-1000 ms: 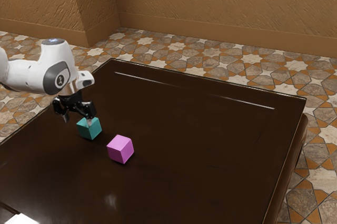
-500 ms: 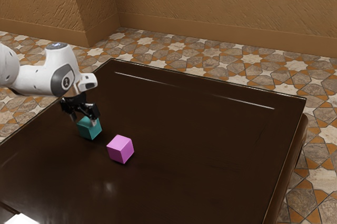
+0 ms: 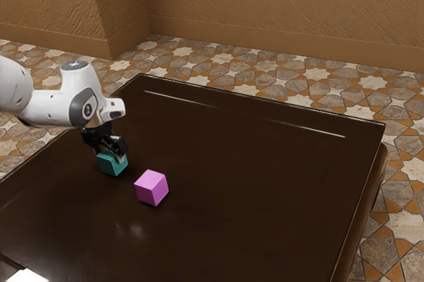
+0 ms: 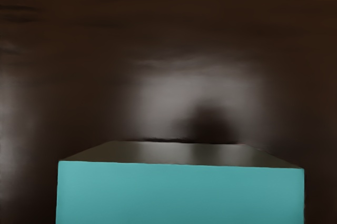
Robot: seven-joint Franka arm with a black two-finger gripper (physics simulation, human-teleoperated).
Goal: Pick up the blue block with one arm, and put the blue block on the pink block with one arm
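Here, the gripper point(image 3: 110, 152) is down low over the blue block point(image 3: 112, 165), which looks teal and rests on the dark table point(image 3: 265, 183). The gripper covers the block's top, and the block's lower faces show beneath it. Whether it has closed on the block or merely stands around it cannot be told from the exterior view. The block sits toward 9 o'clock from the table's middle. The pink block point(image 3: 151, 187) lies near it at about 4 o'clock, apart from it, with a strip of bare tabletop between them. The white arm point(image 3: 46, 104) comes in from 9 o'clock and bends down to the block. In the wrist view the blue block point(image 4: 179, 192) is a broad teal face just under the hand, with the glossy table point(image 4: 168, 50) beyond it.
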